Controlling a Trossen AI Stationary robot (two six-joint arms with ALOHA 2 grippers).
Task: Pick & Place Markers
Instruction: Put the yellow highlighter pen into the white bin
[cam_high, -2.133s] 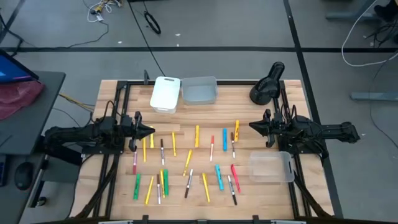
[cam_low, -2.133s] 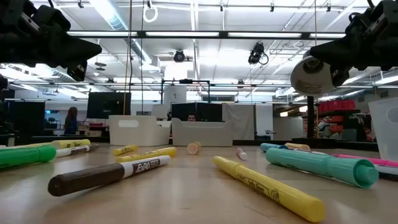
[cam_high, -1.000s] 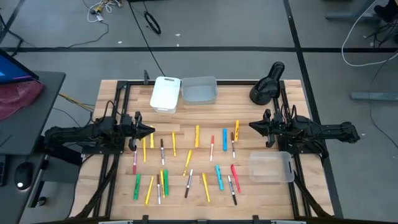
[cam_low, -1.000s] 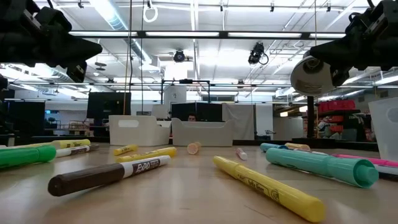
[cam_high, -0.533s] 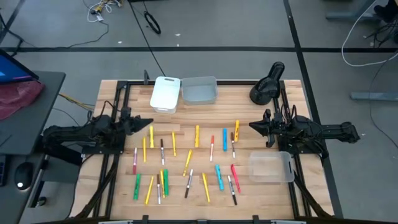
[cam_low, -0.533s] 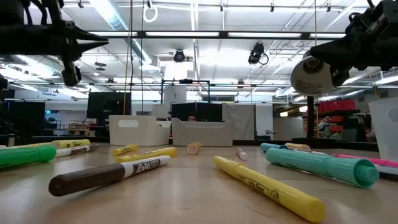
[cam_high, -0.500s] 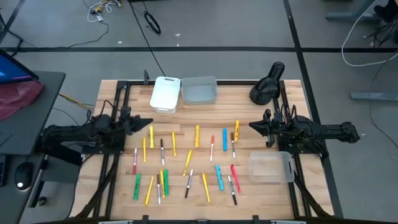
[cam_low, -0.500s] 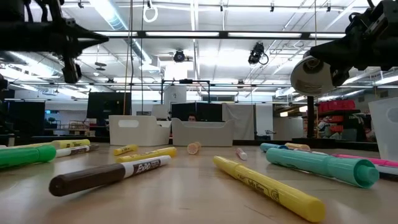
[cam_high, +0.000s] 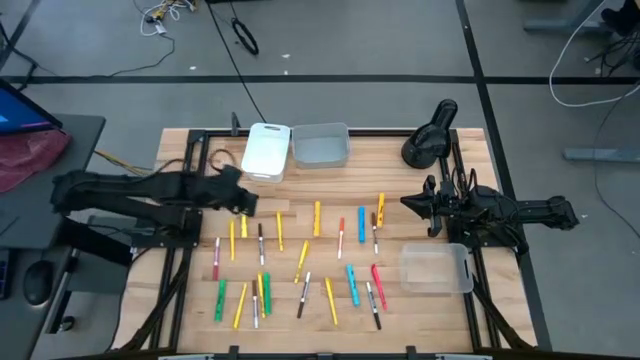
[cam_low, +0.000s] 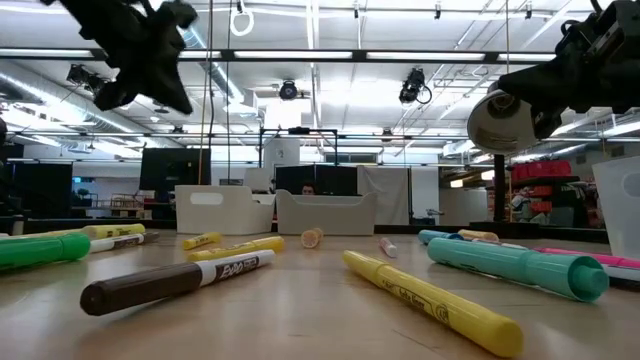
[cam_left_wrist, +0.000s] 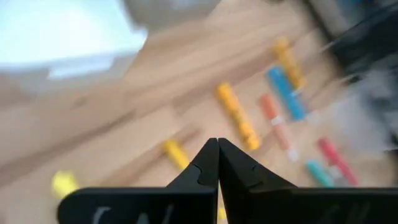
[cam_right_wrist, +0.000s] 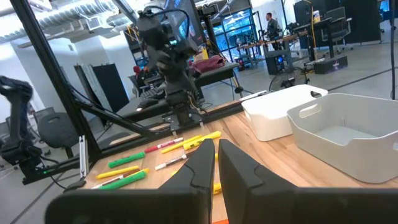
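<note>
**Stock on surface: markers awaiting pickup**

Surface: wooden.
White bin: landmark, far edge; grey bin beside it.
Left gripper: just near-side of white bin, fingers clenched, empty; should part before descending squarely over one marker.
Right gripper: well right, fingers nearly clenched, empty.
Markers: thin sticks, yellow, green, blue, red, scattered near-side of white bin.

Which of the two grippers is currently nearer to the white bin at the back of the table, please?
The left. The left gripper hovers just in front of the white bin, close to its near edge. The right gripper is across the table, beyond the grey bin.
</note>
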